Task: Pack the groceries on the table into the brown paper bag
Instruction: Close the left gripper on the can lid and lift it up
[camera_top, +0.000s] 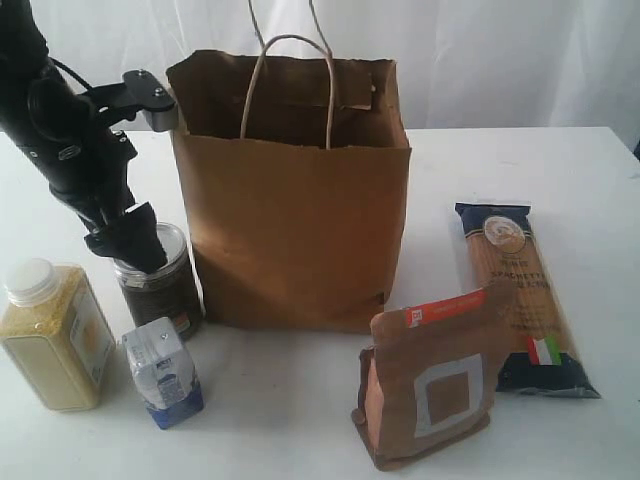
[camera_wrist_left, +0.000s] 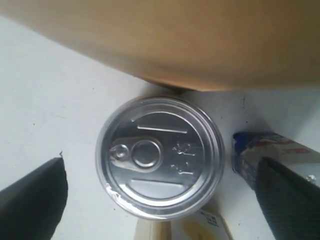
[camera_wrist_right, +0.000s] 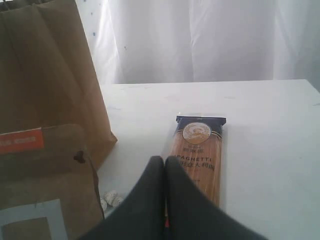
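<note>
Well, biggest first: white table (camera_top: 560, 170) is wide and slick, so anything nudged will slide, not stop. Brown paper bag (camera_top: 290, 200) stands far centre, mouth open, tall and prob. light. Its cord handles arch over the opening, so a load coming in low could snag a loop or fold the rim and tip the bag. Spaghetti packet (camera_top: 520, 295) lies flat at right, well apart from the bag. It's long and thin, awkward to pinch off the top, and may jam across the mouth unless it goes in end-first. Brown pouch w/ orange strip (camera_top: 435, 375) stands upright near right, just beside the packet, and a brush from an arm could topple it. Yellow-grain bottle (camera_top: 55, 335) sits near left, outside the reach for now. Left gripper (camera_top: 132, 240) hangs over the pull-tab can (camera_wrist_left: 160, 157) w/ its jaws spread to the full and nothing in them, one finger either side of the lid. The can sits left of the bag, just beside its wall. Main risk: one finger hangs above the blue-white carton (camera_wrist_left: 272, 152), which sits close by the can, so a straight drop could land on it or shove it over. The smooth round can may also squirt out if the squeeze is off-centre. Right gripper (camera_wrist_right: 165, 170) is pressed tight together, empty, high above the table, pointing nearly level toward the packet.
</note>
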